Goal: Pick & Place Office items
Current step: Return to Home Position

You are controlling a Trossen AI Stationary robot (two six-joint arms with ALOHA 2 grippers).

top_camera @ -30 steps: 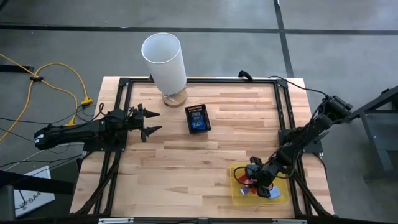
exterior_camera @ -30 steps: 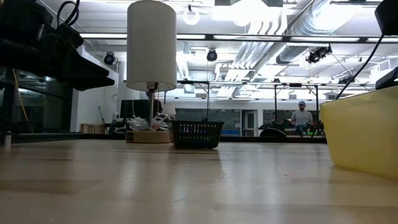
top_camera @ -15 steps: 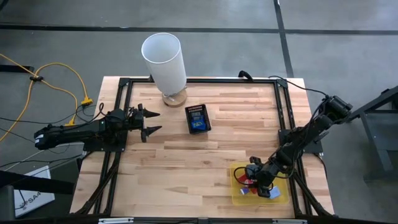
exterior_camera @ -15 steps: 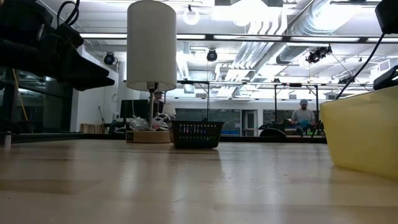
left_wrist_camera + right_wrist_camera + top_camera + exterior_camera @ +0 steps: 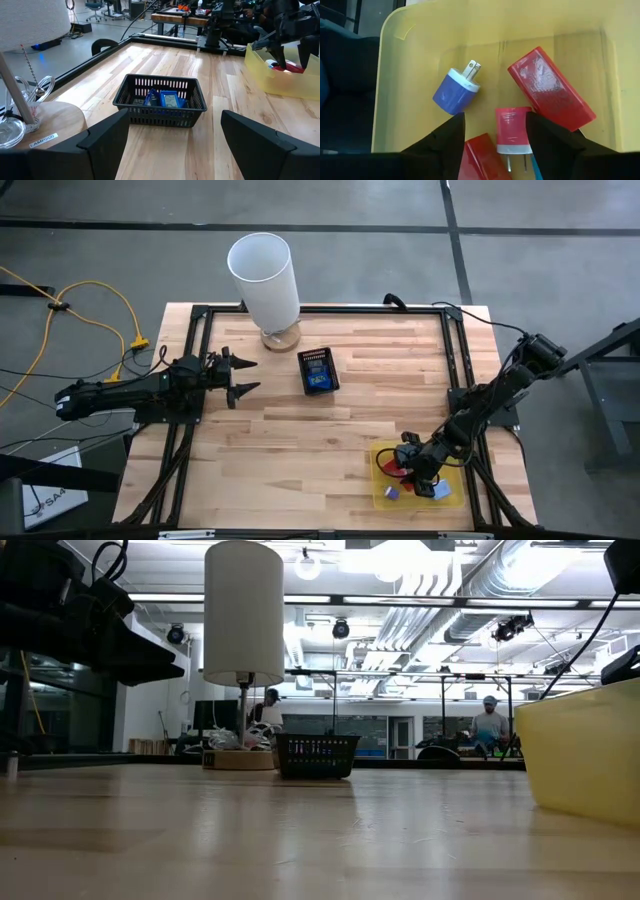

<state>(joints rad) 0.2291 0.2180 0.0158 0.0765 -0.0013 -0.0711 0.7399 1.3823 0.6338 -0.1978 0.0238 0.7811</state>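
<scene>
A yellow tray (image 5: 378, 452) sits at the table's near right and holds the office items. In the right wrist view these are a blue plug (image 5: 456, 92), a long red block (image 5: 551, 90), a red plug with a white base (image 5: 514, 131) and another red piece (image 5: 482, 155). My right gripper (image 5: 408, 472) hangs open over the tray, slanting down. Its fingers (image 5: 447, 145) stand on either side of the red plug. A black mesh box (image 5: 318, 370) with blue pieces (image 5: 165, 99) in it stands mid-table. My left gripper (image 5: 245, 377) waits open at the table's left, pointing level at the box.
A white-shaded lamp (image 5: 263, 270) on a wooden base stands at the far edge, left of the mesh box. A black frame (image 5: 455, 380) runs along the table's sides. Bare wood lies between the box and the tray. People show far off in the room behind the table.
The small blue plug under my right gripper has shifted slightly toward the tray's near left corner and lies on the tray floor. Neither arm has moved.
</scene>
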